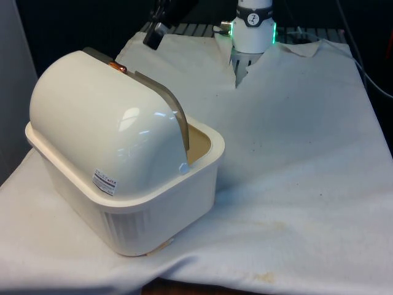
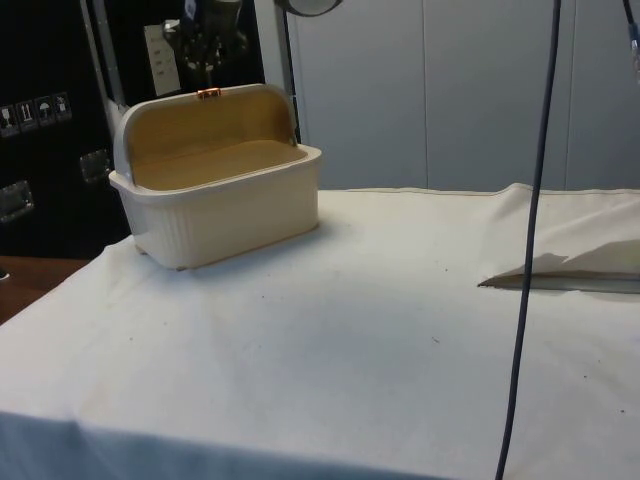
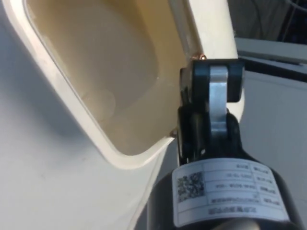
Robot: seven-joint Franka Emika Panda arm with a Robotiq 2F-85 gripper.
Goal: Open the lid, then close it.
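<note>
Watch your gripper [image 1: 153,38] first, because that is where things could go wrong. It sits up in the air above and behind the lid [image 1: 104,117], clear of the little copper handle [image 1: 118,66]. In the wrist view the gripper [image 3: 211,91] overlaps the handle [image 3: 199,56], but is not touching it. You cannot tell from these pictures if it is open or closed, but it does not have hold of the handle. So there is no grip to trust yet.

The handle is small and shiny. If you pull without a good hold, I think the gripper could slip off, and then the lid would not move. If you push too hard or at the wrong angle, the lid might jam in its track instead of rolling.

The lid looks rolled back and open. In the side view you can see into the bread box [image 2: 230,215], past the curved lid [image 2: 200,125] with the handle [image 2: 208,93] on top and the gripper [image 2: 208,70] just above it. So the opening part seems done, and closing comes next.

Now look at the box itself [image 1: 123,203]. It just stands on the white cloth [image 1: 295,153], and nothing holds it down. It is near the table's edge on the front view's left. A hard sideways pull could slide it, tip it, or bunch up the cloth under it. Go slow and follow the lid's curve.
</note>
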